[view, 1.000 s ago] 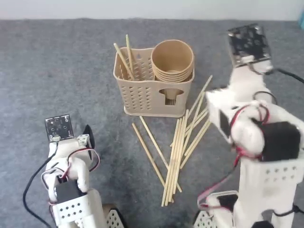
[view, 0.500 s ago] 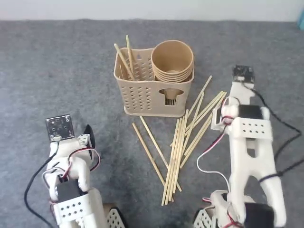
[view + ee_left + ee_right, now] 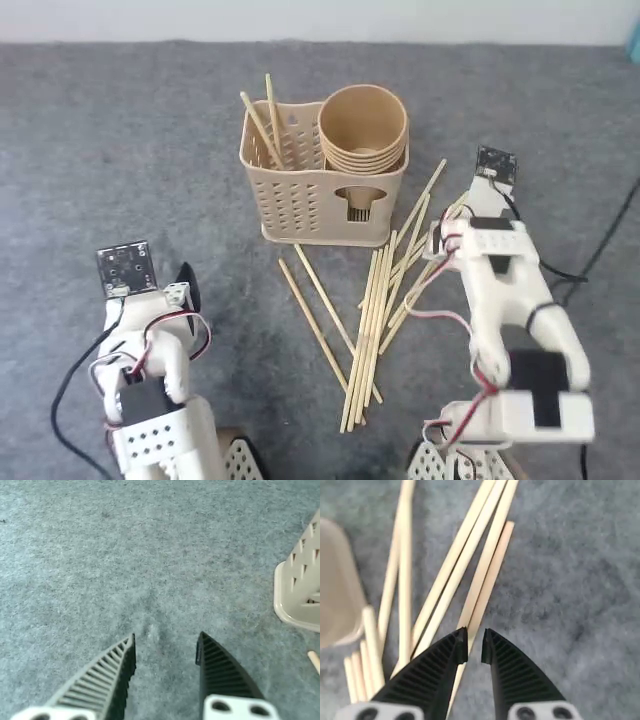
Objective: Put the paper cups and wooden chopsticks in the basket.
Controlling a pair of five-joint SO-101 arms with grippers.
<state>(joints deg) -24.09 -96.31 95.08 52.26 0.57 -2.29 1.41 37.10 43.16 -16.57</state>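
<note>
Beside the basket [image 3: 320, 205], on its right-arm side, we have the right gripper [image 3: 474, 645] low over the loose chopsticks [image 3: 375, 320].

Its fingers are nearly pressed together with only a thin gap between the tips, and we see nothing pinched. The nearest chopstick [image 3: 487, 575] passes under one fingertip rather than through the gap. Its long axis slants away from the basket and runs roughly with the fingers' own line. We judge the gripper must spread and shift slightly sideways to straddle it. The left gripper [image 3: 165, 647] is partly open over bare carpet [image 3: 100, 555], near the basket's other corner and well apart from the pile, so the right arm is nearer. The cups [image 3: 363, 125] sit stacked inside the basket, with two chopsticks [image 3: 268, 125] standing beside them.
</note>
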